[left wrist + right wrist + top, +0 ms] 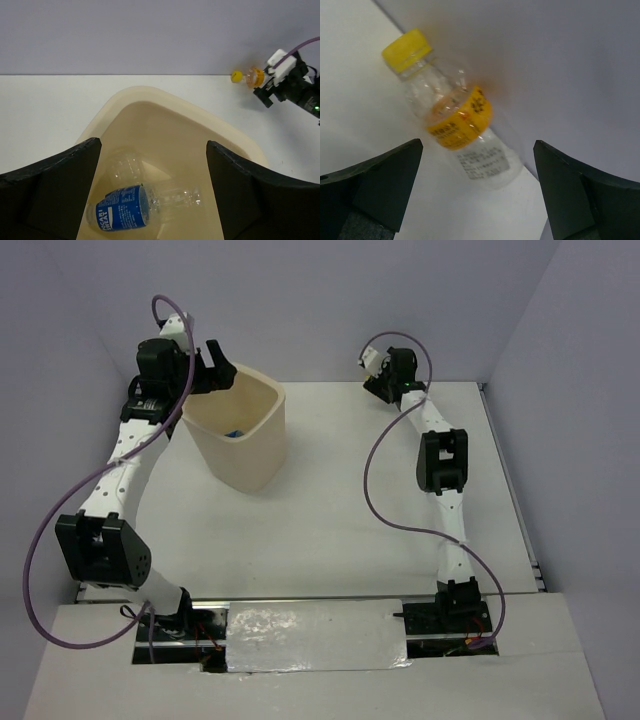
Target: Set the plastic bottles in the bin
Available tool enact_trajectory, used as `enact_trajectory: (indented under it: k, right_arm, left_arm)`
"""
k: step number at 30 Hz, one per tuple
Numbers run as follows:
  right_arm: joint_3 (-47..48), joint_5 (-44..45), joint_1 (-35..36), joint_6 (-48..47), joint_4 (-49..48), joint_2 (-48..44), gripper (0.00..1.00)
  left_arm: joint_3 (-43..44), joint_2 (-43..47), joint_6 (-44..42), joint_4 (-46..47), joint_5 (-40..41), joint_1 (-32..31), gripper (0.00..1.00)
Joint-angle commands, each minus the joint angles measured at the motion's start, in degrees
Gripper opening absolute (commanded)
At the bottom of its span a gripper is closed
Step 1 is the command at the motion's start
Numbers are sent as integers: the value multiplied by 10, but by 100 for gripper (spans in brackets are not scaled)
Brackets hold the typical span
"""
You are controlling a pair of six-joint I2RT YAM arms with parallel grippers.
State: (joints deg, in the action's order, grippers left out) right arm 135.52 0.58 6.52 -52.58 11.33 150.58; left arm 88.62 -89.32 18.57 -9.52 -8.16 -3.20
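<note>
The cream bin [262,392] stands at the back left. In the left wrist view its rim [165,95] is below me. Inside lie a clear bottle with a blue label [122,207] and a second clear bottle [125,167] partly under it. My left gripper [154,145] hangs open over the bin's mouth, holding nothing; from above the left gripper [215,365] is at the bin's far left rim. A tiny clear bottle with a yellow cap and orange-yellow label [460,125] lies on the table by the back wall. My right gripper [477,147] is open just short of it, not touching.
The back wall [330,310] rises right behind the tiny bottle and the right gripper [375,370]. A side wall [560,390] closes the table on the right. The tiny bottle [247,76] and the right wrist [287,82] show beyond the bin in the left wrist view.
</note>
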Motion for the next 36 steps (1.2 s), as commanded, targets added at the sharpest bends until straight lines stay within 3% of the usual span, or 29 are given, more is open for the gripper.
enact_trajectory:
  k: [1, 8, 13, 19, 22, 25, 30, 32, 33, 36]
  right_arm:
    - [-3, 57, 16, -125, -62, 16, 100]
    - [-34, 83, 14, -224, -195, 54, 100]
    - [-54, 61, 9, -243, -230, 59, 100]
    - [-67, 39, 6, -240, -242, 62, 88]
    - [-72, 36, 7, -233, -265, 62, 59]
    - [-69, 41, 8, -215, -254, 58, 60]
    - [-81, 61, 12, -200, -266, 38, 29]
    - [-101, 76, 17, -199, -265, 14, 23]
    - [-125, 81, 22, -200, -267, 4, 15]
    - [-215, 94, 38, -195, -307, -48, 4]
  left_arm:
    - [-24, 52, -10, 48, 2, 0, 99]
    - [-74, 94, -8, 85, 13, 0, 99]
    - [-71, 90, -6, 84, 27, 0, 99]
    - [-60, 76, -1, 78, 28, 0, 99]
    - [-57, 74, 2, 77, 27, 0, 99]
    - [-61, 76, 3, 79, 24, 0, 99]
    - [-60, 83, 7, 69, 20, 0, 99]
    - [-63, 92, 9, 70, 17, 0, 99]
    - [-73, 97, 9, 74, 15, 0, 99]
    - [-95, 109, 13, 90, -1, 0, 99]
